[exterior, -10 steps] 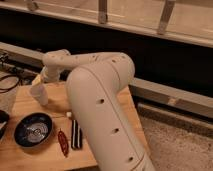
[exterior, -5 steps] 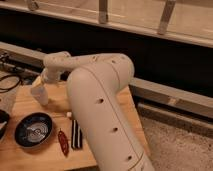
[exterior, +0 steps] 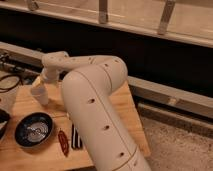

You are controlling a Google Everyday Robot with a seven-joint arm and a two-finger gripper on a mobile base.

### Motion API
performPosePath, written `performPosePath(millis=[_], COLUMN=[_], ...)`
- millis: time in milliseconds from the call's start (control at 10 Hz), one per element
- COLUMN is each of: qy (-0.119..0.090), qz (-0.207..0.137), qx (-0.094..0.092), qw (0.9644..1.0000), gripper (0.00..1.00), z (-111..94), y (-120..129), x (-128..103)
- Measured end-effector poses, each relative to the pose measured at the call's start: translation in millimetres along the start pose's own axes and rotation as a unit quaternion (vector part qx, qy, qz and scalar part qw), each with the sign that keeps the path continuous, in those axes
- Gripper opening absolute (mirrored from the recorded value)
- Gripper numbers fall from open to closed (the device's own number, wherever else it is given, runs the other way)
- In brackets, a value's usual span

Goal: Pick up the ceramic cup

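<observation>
One small white ceramic cup stands upright just beyond the dark bowl on the wooden bench; the gripper is at its rim, and I cannot tell how the jaws stand.

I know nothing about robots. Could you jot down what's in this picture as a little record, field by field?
wooden table: holds the items below
ceramic cup: small, white, upright, far left
claw: directly above the cup, at its rim
arm: big, white, hiding the table's middle
dark bowl: pale swirl inside, nearer the camera than the cup
red item: lies right of the bowl; too unclear to name
</observation>
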Motion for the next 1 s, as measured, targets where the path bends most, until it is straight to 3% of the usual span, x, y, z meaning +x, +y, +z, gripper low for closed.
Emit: performPosePath(millis=[400, 600, 1000], qy=[0.014, 0.015, 0.017], qz=[0.013, 0.009, 0.004], qx=[-0.003, -0.004, -0.012], qw=[0.9998, 0.9998, 0.9998], gripper=[0.79, 0.62, 0.17], z=[20.2, 18.9, 15.3], y=[-10.0, -8.7, -3.3], x=[4.3, 4.5, 3.4])
